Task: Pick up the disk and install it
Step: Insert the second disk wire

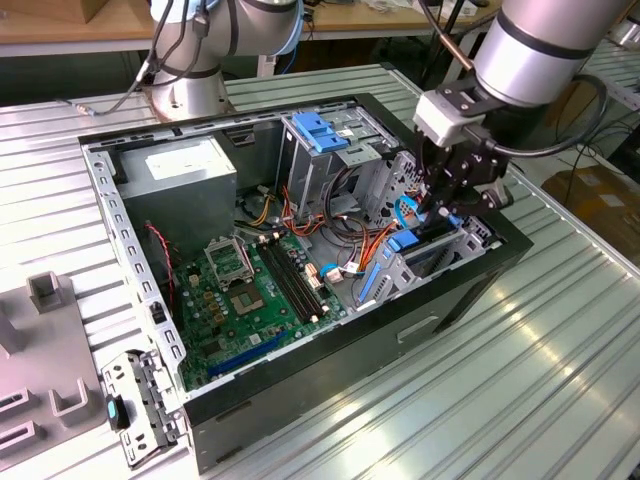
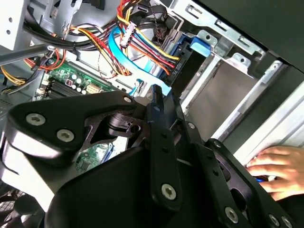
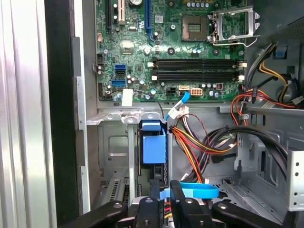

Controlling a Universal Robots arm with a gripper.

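Green motherboard (image 3: 175,52), blue bracket (image 1: 318,131)

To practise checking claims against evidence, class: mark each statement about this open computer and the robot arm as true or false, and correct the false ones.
1. The computer case lies open on a ribbed metal table. True.
2. The CPU socket on the motherboard carries a heatsink and fan. False: the socket is bare.
3. The end effector is over the drive-bay end of the case, at the exterior view's right. True.
4. The grey power supply lies outside the case on the table. False: it sits inside the case, in a corner.
5. In the second wrist view, a person's hand rests by the case. True.
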